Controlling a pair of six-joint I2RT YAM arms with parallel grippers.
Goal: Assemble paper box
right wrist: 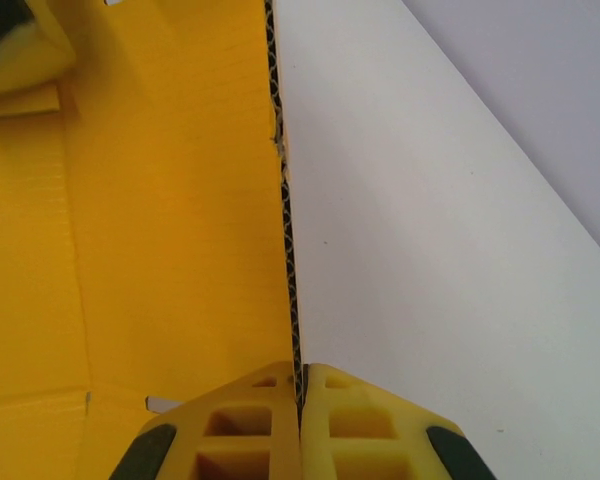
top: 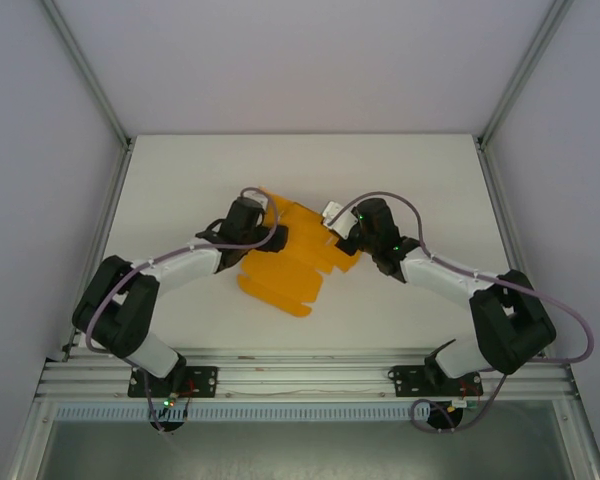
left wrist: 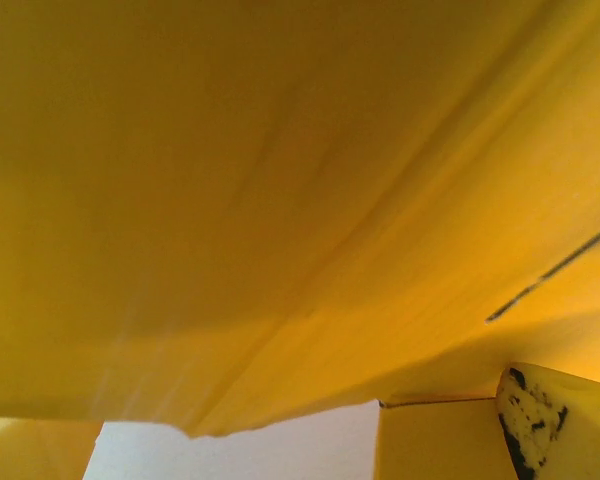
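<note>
Folding this sheet into shape depends on the two claws working against each other, so each grip matters. The paper box (top: 285,262) lies in the middle of the surface (top: 410,170), between the two arms, as a creased orange sheet with scalloped flaps toward the near edge.

On the left, the left claw (top: 270,232) meets the sheet's left side. From its wrist camera the orange card spreads close overhead, with one scuffed yellow fingertip (left wrist: 530,425) low at the right. This claw is wide open, not clamped on a panel. Even so, it serves best as the anchor: it should hold its side firm so the crease bends at the fold and the whole sheet does not slide.

On the right, the right claw (right wrist: 301,385) is pinched tight on the sheet's corrugated edge, with the card face to its left and bare surface to its right. The panel it holds appears raised off the surface.

The sensible move, I judge, is a slow rotation of that panel about its crease once the left side is pinned. The grip sits right at the rim, so a quick pull could slip off or buckle the thin card.
</note>
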